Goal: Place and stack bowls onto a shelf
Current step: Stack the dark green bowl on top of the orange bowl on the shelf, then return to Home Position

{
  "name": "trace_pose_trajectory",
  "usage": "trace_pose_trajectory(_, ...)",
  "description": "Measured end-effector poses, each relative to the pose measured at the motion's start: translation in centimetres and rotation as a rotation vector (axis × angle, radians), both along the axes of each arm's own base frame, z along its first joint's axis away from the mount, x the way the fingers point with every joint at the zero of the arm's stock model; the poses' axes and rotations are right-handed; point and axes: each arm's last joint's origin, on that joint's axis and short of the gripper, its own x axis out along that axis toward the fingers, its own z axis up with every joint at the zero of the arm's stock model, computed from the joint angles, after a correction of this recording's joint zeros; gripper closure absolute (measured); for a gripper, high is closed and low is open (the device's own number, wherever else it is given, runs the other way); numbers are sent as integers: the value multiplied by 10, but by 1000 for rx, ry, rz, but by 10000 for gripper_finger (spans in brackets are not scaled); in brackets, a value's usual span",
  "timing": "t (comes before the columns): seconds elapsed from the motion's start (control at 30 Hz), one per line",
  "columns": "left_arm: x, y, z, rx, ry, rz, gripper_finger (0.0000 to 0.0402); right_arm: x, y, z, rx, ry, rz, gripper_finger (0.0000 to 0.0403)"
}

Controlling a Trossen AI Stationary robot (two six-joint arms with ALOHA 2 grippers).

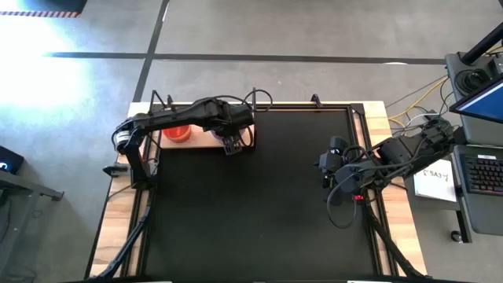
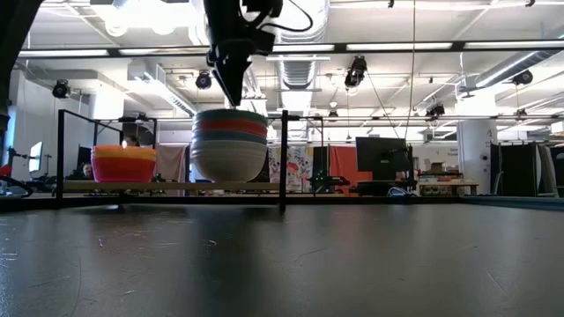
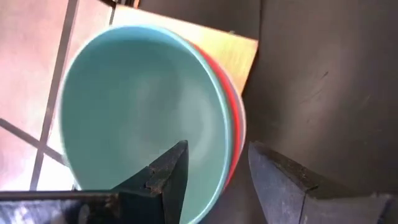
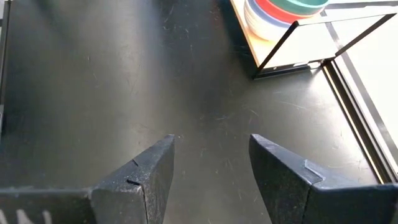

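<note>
Teal bowl (image 3: 137, 112) tops stack under left gripper (image 3: 214, 180)

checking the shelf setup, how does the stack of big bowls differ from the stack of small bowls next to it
The stack of large plastic bowls stands taller and wider than the stack of small plastic bowls. The large stack has a white bowl at the bottom and a teal bowl on top; the small stack looks yellow, orange and magenta. The left gripper hangs right above the large stack, fingers open; nothing is over the small one. Both rest on the light-wood shelf plank.
</note>
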Motion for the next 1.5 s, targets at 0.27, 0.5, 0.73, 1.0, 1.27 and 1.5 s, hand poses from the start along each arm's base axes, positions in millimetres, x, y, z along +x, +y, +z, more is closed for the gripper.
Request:
trace_pose_trajectory(0.27,2,-11,28,18,-79,-33,250,0,0,0,3,-1,-4,207)
trace_pose_trajectory(0.5,3,-28,52,32,-159,-81,250,1,0,-10,-30,33,14,207)
trace_pose_trajectory(0.73,2,-48,64,26,-187,-126,250,2,0,-45,-120,124,-11,207)
trace_pose_trajectory(1.0,-26,-53,81,4,-230,-57,250,-17,-11,-70,-87,19,-38,207)
trace_pose_trajectory(1.27,-59,-69,97,-9,-374,-39,250,-39,-21,-96,-53,-302,58,207)
trace_pose_trajectory(1.5,-98,-92,106,23,-541,-6,250,-58,-31,-123,-37,-484,71,207)
